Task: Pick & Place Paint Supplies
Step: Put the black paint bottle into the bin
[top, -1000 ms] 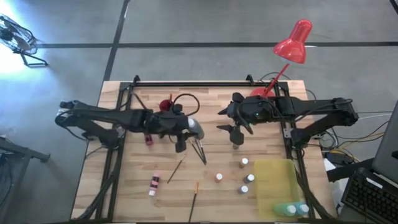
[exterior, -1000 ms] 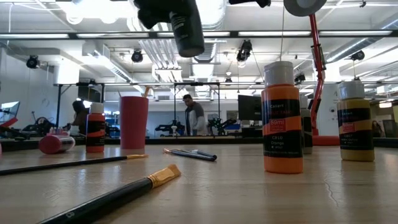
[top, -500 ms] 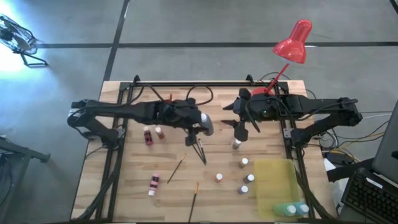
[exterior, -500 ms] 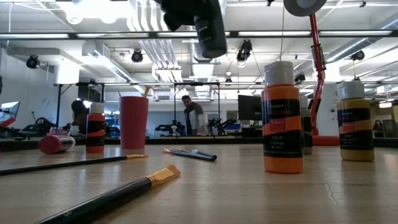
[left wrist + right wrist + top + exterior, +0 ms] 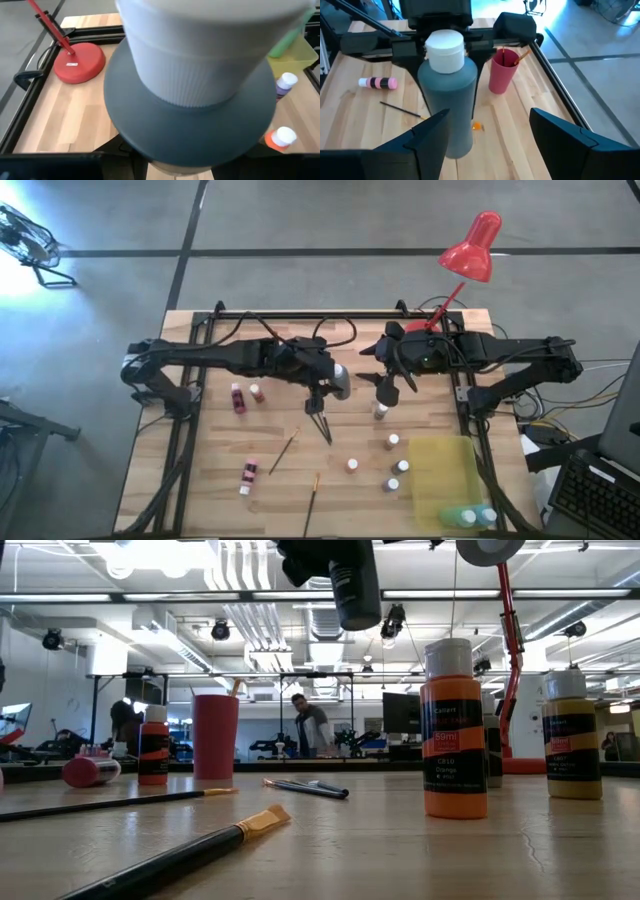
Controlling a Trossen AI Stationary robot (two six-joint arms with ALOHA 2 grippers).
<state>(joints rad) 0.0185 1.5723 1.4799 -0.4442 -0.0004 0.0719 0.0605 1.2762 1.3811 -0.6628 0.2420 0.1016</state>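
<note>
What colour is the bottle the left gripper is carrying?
Grey bottle with a white cap, shown best in the right wrist view.

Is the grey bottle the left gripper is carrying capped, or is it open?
Capped. The right wrist view shows the grey bottle with a white cap on top, held by the left gripper above the table.

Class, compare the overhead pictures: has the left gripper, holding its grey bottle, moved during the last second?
Yes. The left gripper, shut on the grey bottle, has travelled toward the robot's right, nearer the red lamp base and the waiting open right gripper.
</note>
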